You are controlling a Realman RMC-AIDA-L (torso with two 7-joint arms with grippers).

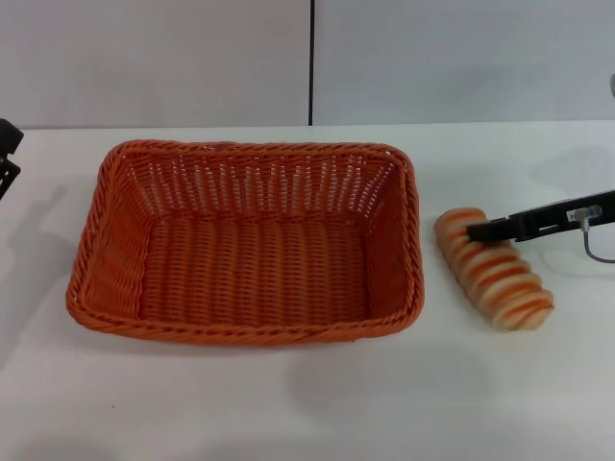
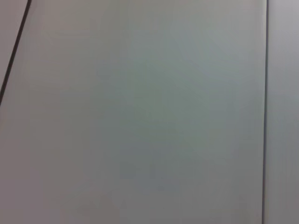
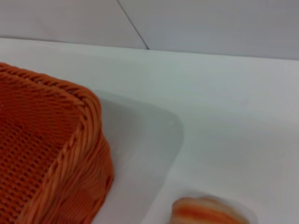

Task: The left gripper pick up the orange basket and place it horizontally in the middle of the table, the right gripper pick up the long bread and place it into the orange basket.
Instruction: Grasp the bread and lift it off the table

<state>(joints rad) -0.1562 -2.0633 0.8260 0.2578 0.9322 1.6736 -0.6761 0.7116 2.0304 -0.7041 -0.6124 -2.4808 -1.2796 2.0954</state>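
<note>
The orange basket (image 1: 248,240) stands empty in the middle of the table (image 1: 288,403), its long side running left to right. To its right the long bread (image 1: 495,269) lies on the white tabletop, slanted, a small gap away from the basket. My right gripper (image 1: 480,230) reaches in from the right edge, and its black tip lies over the bread's far end. The right wrist view shows a basket corner (image 3: 46,154) and a bit of the bread (image 3: 205,212). My left gripper (image 1: 6,158) sits at the far left edge, apart from the basket.
A grey wall (image 1: 432,58) with a dark vertical seam (image 1: 311,58) backs the table. The left wrist view shows only that wall (image 2: 140,116). A thin grey cable (image 1: 598,252) hangs under the right arm.
</note>
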